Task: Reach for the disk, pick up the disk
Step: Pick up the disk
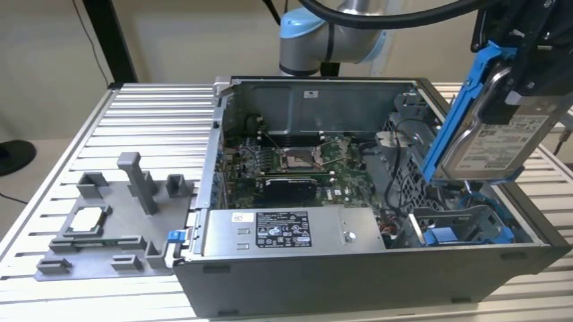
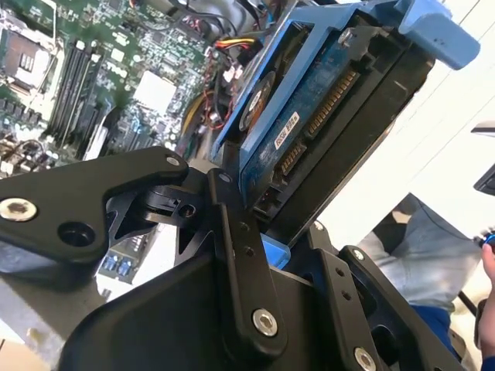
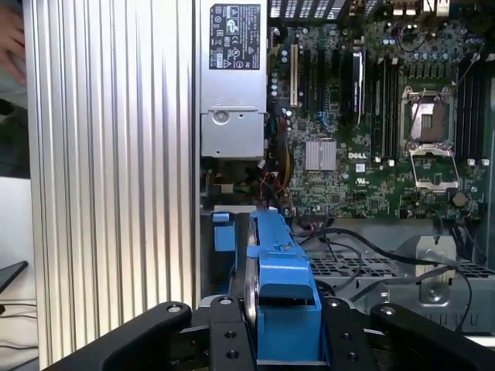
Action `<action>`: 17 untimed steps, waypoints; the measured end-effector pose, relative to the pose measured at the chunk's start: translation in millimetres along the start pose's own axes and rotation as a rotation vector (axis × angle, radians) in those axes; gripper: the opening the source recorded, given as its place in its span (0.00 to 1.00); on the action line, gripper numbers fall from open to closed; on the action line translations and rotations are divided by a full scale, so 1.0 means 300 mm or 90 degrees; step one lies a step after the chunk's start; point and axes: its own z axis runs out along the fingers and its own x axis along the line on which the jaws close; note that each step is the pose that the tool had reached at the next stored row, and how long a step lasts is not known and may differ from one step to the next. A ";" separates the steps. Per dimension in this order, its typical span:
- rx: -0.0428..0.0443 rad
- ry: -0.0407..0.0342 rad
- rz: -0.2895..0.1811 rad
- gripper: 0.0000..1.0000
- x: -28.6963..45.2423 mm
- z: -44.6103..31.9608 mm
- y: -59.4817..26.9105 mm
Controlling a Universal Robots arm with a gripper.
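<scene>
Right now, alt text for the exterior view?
The gripper holds the disk, upright in its blue rails, lifted above the open computer case. A grey fixture tray sits on the slatted table toward the view's left.

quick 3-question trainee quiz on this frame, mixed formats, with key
1. True or false: the disk lies flat in its bay inside the computer case.
2. Multiple choice: the tool is A) open above the power supply, B) shut on the disk, C) resting on the grey fixture plate.
3. Fill in: the disk's carrier rails are coloured ____.

Key: 1 false; it is held up on edge above the case at the exterior view's right. 2 B. 3 blue.
</scene>
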 end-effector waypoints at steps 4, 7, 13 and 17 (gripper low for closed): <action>-0.0001 -0.0001 0.000 0.00 0.010 0.000 -0.007; -0.0001 -0.0002 0.000 0.00 0.019 0.000 -0.021; -0.0007 -0.0001 0.000 0.00 0.049 0.000 -0.045; -0.0007 -0.0001 0.000 0.00 0.049 0.000 -0.046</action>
